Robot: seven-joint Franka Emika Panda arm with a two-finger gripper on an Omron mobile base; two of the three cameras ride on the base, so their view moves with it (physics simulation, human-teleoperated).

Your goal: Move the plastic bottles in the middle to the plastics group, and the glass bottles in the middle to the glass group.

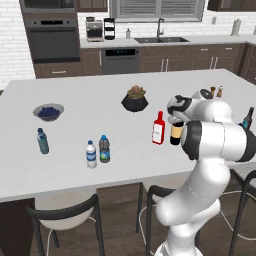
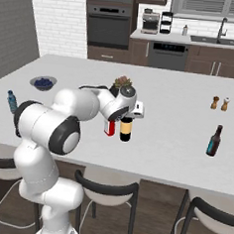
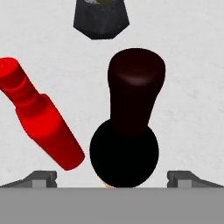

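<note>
The dark brown glass bottle (image 1: 175, 134) (image 2: 126, 129) (image 3: 131, 113) with a yellow-orange label stands upright in the middle of the counter. Right above its neck hangs my gripper (image 1: 175, 121) (image 2: 127, 115) (image 3: 113, 179), open wide, one fingertip (image 3: 41, 178) on each side and nothing held. Beside it stands the red glass bottle (image 1: 158, 128) (image 2: 109, 128) (image 3: 41, 122) with red cap and white label. The grey-clear plastic bottle (image 1: 104, 149) with a blue cap stands further left, next to a white water bottle (image 1: 90, 154). A teal-tinted bottle (image 1: 43, 141) (image 2: 12, 101) is at the left. The slim dark glass bottle (image 1: 247, 119) (image 2: 214, 140) stands at the right.
A dark plant pot (image 1: 134, 100) (image 2: 122, 82) (image 3: 100, 19) sits behind the middle bottles. A bowl of blueberries (image 1: 48, 112) (image 2: 43, 83) is at the left, and salt and pepper shakers (image 1: 216, 91) (image 2: 219, 103) at the back right. Dark stools (image 1: 62, 215) line the counter's near edge.
</note>
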